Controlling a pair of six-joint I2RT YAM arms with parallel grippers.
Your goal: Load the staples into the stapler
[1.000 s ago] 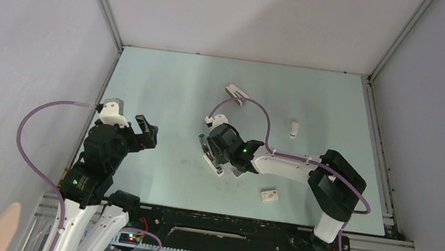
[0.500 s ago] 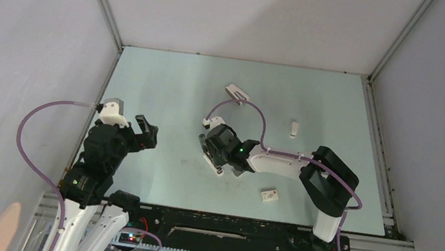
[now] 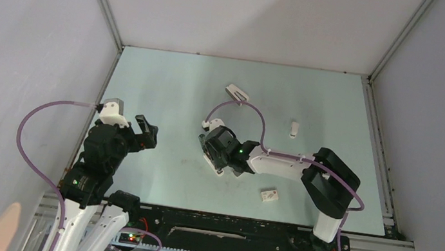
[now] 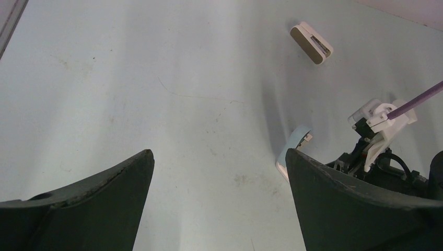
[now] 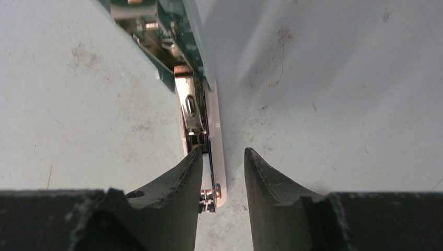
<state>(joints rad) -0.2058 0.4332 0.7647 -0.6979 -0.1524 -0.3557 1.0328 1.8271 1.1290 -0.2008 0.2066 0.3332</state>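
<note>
Right tool (image 5: pixel 223 151) straddles the opened stapler (image 5: pixel 215 130) on the bench (image 3: pixel 167 79), half-spread, not clenched: one finger (image 5: pixel 183 172) touches the metal magazine (image 5: pixel 190 107), the other stands clear, likely steadying it for loading. Staples cannot be made out.

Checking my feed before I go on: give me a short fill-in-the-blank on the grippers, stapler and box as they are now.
1. The left gripper is ___ and holds nothing.
2. The right gripper straddles the ___ end of the stapler.
3. The box lies nearer the ___ gripper than the other.

Missing words: open; white; right.
</note>
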